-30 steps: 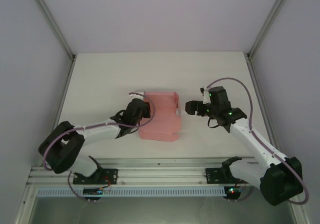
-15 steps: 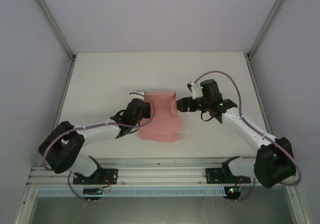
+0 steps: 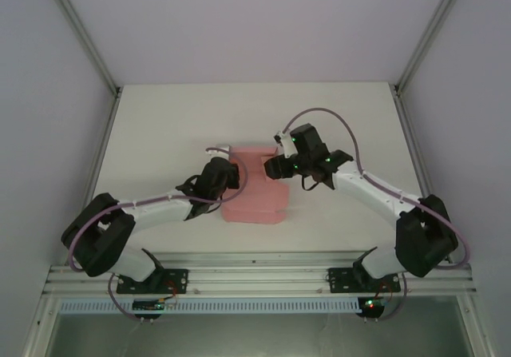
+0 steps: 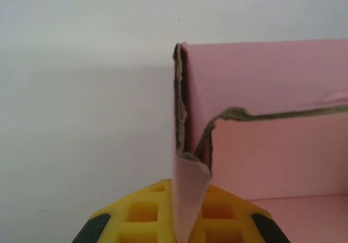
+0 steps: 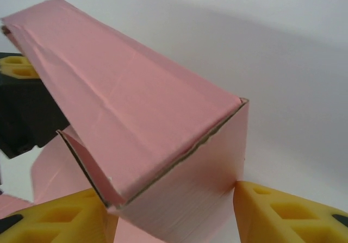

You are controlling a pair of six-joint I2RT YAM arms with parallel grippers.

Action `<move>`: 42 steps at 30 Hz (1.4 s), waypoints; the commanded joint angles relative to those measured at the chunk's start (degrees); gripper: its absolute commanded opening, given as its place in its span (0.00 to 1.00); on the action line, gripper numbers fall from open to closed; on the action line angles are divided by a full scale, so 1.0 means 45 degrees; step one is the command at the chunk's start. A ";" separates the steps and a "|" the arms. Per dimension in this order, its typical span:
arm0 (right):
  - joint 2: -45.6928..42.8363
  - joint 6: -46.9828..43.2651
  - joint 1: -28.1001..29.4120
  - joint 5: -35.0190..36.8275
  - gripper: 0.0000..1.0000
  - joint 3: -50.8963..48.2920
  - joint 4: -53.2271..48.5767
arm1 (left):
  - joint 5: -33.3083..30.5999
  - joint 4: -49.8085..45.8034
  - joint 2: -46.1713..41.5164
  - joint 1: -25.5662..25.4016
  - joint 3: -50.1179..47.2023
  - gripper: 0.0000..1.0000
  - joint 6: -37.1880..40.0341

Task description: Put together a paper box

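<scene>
We watch the right end effector (image 3: pixel 277 165) swing left across the worktop (image 3: pixel 160 133), from well apart from the box (image 3: pixel 254 197) to its right wall, now covering that corner. The right arm (image 3: pixel 375 197) stretches further left and its elbow draws in. The wall now stands between the yellow fingers (image 5: pixel 283 213).

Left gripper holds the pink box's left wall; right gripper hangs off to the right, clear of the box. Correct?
The right gripper is not clear: the right wrist view shows its fingers either side of a folded corner of the box. The left gripper does hold the left wall.
</scene>
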 commanded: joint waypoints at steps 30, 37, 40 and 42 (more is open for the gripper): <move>0.5679 0.6427 0.1132 1.6722 0.00 0.5005 -0.9619 | -0.3708 -0.6123 0.0021 -0.0084 0.2894 0.00 -0.3501; 0.2621 0.1856 0.1015 0.8574 0.07 0.0876 -0.0354 | -0.1759 -0.3490 -0.0018 -0.0084 0.2116 0.00 -0.2208; 0.1651 0.1624 0.0817 0.5316 0.16 -0.0335 0.2084 | -0.1365 -0.3113 -0.0014 -0.0077 0.2052 0.00 -0.1892; 0.1121 0.1531 0.0746 0.3863 0.24 -0.0884 0.3133 | -0.1225 -0.2963 -0.0022 -0.0083 0.2014 0.00 -0.1715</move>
